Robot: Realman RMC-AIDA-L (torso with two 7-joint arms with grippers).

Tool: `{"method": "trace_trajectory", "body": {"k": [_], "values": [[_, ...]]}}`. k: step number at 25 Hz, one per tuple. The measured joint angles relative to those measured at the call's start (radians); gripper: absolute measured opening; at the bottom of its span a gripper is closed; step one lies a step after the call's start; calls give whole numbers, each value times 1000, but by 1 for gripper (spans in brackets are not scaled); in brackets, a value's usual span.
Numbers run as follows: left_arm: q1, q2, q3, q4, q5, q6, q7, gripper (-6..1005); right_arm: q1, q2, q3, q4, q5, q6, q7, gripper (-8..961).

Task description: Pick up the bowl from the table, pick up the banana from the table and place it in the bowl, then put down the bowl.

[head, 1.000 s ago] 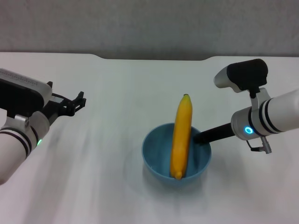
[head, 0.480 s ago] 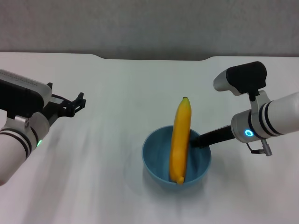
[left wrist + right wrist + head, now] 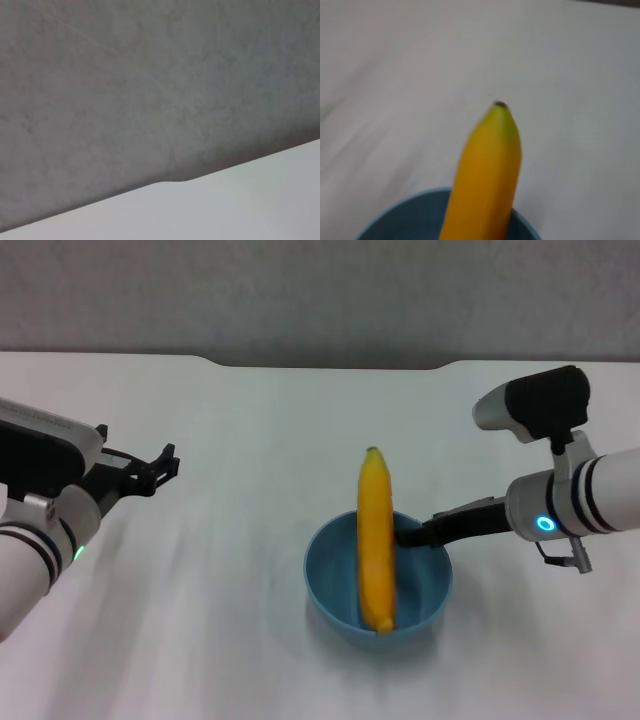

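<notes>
The light-blue bowl (image 3: 330, 585) is at the middle of the white table (image 3: 230, 430). The yellow banana (image 3: 375, 540) leans in it, lower end inside, dark tip sticking up over the far rim. My right gripper (image 3: 412, 534) reaches in from the right and is opening at the bowl's right rim, close to the banana. The right wrist view shows the banana (image 3: 485, 170) rising from the bowl (image 3: 405, 220). The bowl rests on the table. My left gripper (image 3: 160, 468) is open and empty, far left of the bowl.
The table's far edge has a shallow notch (image 3: 330, 366) with a grey wall behind it. The left wrist view shows only that wall and a strip of the table (image 3: 225, 210). White tabletop lies all around the bowl.
The banana's top has swung to the left and stands more upright. My right wrist has shifted right and its fingers reach further over the rim. The left gripper has sunk slightly.
</notes>
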Motion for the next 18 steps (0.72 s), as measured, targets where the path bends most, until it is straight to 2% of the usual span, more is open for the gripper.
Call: {"method": "trace_trajectory", "body": {"k": [2, 4, 10, 15, 18], "values": [[3, 0, -4, 3, 0, 0, 0, 843, -40, -1, -1, -57, 0, -3, 0, 485], [8, -1, -10, 3, -5, 0, -1, 841, -77, -3, 0, -115, 0, -10, 2, 730], [14, 3, -61, 1, -49, -72, -2, 836, -191, -6, 7, -271, -50, -30, -1, 862], [26, 1, -117, -11, -51, -142, -2, 831, -326, -5, 30, -414, -40, 7, -39, 857], [28, 1, -129, -13, -65, -167, -2, 829, -409, -2, 39, -474, 89, 57, -153, 857]]}}
